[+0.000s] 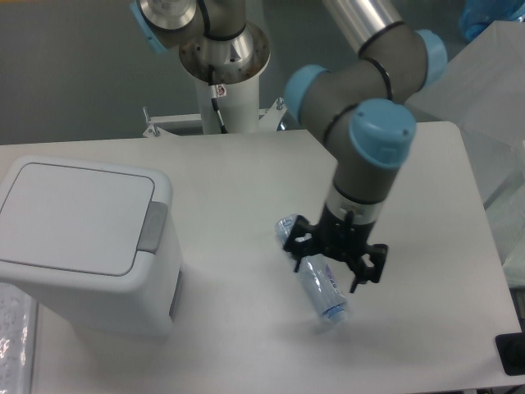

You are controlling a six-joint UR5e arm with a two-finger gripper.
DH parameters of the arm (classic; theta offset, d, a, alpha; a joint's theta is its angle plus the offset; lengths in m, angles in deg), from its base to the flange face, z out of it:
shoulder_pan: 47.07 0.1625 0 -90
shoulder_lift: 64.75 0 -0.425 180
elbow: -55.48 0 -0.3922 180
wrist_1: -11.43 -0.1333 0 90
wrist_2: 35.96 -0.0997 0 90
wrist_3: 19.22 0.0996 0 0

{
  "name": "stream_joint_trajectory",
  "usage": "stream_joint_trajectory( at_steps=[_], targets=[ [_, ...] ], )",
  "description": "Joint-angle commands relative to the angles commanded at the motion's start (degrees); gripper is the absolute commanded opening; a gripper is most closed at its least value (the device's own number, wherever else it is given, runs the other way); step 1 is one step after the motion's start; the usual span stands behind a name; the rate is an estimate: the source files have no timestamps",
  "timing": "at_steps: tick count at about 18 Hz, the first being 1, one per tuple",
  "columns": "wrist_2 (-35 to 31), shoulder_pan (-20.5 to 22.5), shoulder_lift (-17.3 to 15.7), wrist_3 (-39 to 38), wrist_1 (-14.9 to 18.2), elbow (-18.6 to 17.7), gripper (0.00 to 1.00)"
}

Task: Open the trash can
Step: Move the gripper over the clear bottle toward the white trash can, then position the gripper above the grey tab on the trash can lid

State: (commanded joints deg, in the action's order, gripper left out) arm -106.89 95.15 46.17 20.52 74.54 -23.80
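The trash can [90,246] is a large white boxy bin at the left of the table. Its flat lid [78,215] lies closed, with the grey push-button [152,226] on its right edge. My gripper [333,261] points down at the table's middle right, well to the right of the bin. Its jaws stand wide open. A clear plastic bottle [321,289] lies on its side on the table under the gripper, and the fingers do not touch it.
The arm's white base post [225,90] stands at the back of the table. A black object [513,353] sits at the front right corner. Clear plastic sheeting [500,107] hangs at the right. A patterned item [12,345] lies at the front left.
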Motion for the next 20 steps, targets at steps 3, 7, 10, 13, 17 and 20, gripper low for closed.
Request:
stream_joint_trajectory(
  at_steps=[3,7,10,13,17,20],
  targets=[
    [2.0,-2.4,-2.6,-4.2,0.0,-0.1,1.00],
    [2.1,-5.9,-5.6,-9.0,0.1,-0.7,1.00],
    [2.3,-8.0,-7.0,-10.3,0.0,-1.3,1.00],
    [2.2,-8.9,-7.8,-11.6,0.1,-2.4,1.00],
    [2.0,-8.9,-10.9,-11.2,-0.2,-6.9,1.00],
    [1.9,-9.0,-10.6,-11.2,-0.4,-7.0,1.00]
  ],
)
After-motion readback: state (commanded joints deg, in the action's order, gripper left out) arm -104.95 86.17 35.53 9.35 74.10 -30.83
